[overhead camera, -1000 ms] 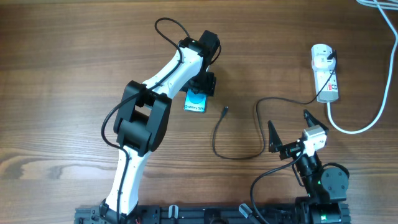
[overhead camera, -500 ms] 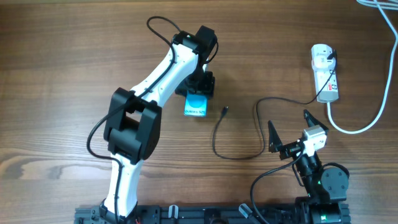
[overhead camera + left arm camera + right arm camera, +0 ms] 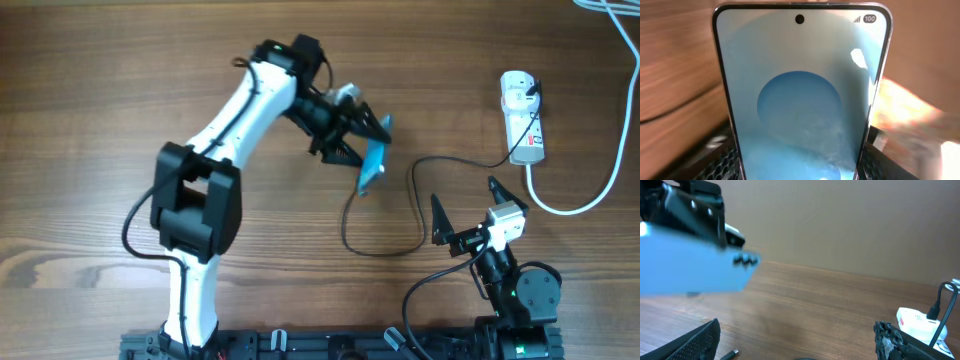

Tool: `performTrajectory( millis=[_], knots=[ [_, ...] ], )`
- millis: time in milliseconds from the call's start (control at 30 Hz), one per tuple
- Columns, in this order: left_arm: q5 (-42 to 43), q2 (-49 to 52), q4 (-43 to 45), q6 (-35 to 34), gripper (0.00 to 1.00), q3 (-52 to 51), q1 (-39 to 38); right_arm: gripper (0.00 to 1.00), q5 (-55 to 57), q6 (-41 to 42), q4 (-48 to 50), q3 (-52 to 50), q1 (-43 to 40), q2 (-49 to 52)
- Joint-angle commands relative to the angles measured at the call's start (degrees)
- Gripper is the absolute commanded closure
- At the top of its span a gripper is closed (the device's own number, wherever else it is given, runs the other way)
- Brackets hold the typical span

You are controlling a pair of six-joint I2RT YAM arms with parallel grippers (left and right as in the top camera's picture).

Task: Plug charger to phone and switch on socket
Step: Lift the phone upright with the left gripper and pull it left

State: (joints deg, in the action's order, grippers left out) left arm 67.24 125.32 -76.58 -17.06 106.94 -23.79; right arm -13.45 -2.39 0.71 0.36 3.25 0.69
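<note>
Phone [image 3: 800, 100] with "100" at screen corner, in grip of left tool [image 3: 368, 145]; right tool [image 3: 462, 192] wide open.

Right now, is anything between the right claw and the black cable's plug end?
Nothing on the table but a loop of the cable itself between the right gripper and the charger's connector tip. The left gripper holds the phone above it.

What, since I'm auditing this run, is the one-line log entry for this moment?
left fingers: grip phone aloft | right fingers: open | charger: on table, unplugged
</note>
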Motion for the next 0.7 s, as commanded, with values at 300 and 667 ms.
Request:
performTrajectory(
  millis=[300, 667],
  knots=[
    [23.12, -2.97, -0.94, -3.41, 0.37, 0.02, 11.63, 0.00, 0.28, 0.94, 0.15, 0.00, 0.28, -0.42],
    [23.12, -2.97, -7.69, -6.36, 0.37, 0.02, 19.28, 0.00, 0.28, 0.94, 0.15, 0.00, 0.28, -0.42]
  ],
)
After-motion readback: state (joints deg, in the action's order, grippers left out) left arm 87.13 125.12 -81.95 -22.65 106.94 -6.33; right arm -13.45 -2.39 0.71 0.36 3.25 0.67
